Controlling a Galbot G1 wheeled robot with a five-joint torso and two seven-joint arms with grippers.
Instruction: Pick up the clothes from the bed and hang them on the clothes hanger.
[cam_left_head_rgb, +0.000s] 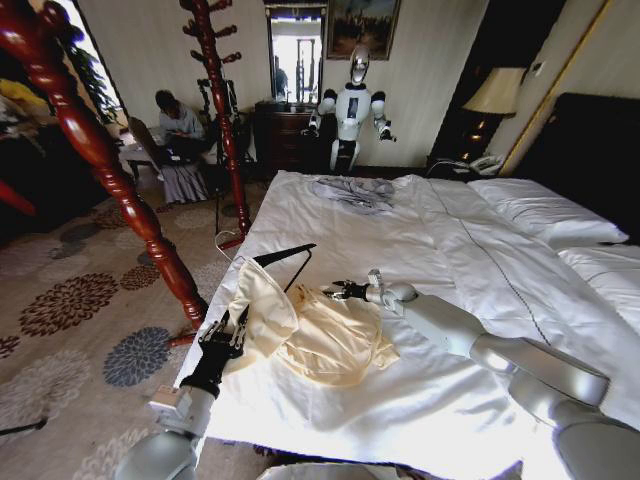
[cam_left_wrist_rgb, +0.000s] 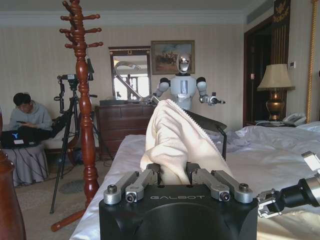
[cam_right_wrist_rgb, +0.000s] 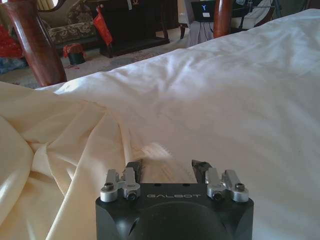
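Note:
The cream-yellow clothes lie bunched near the left front edge of the white bed. One shoulder of the shirt is drawn over the black clothes hanger, whose bare arm sticks out toward the headboard side. My left gripper is at the bed's edge, shut on the raised cream fabric; the hanger's black arm runs along the top of that fabric. My right gripper hovers low over the sheet at the far edge of the shirt, open with that edge between its fingers.
A red-brown coat stand leans close on my left, and a second one stands farther back. A grey garment lies near the far end of the bed and pillows lie at the right. Another robot and a dresser stand by the far wall.

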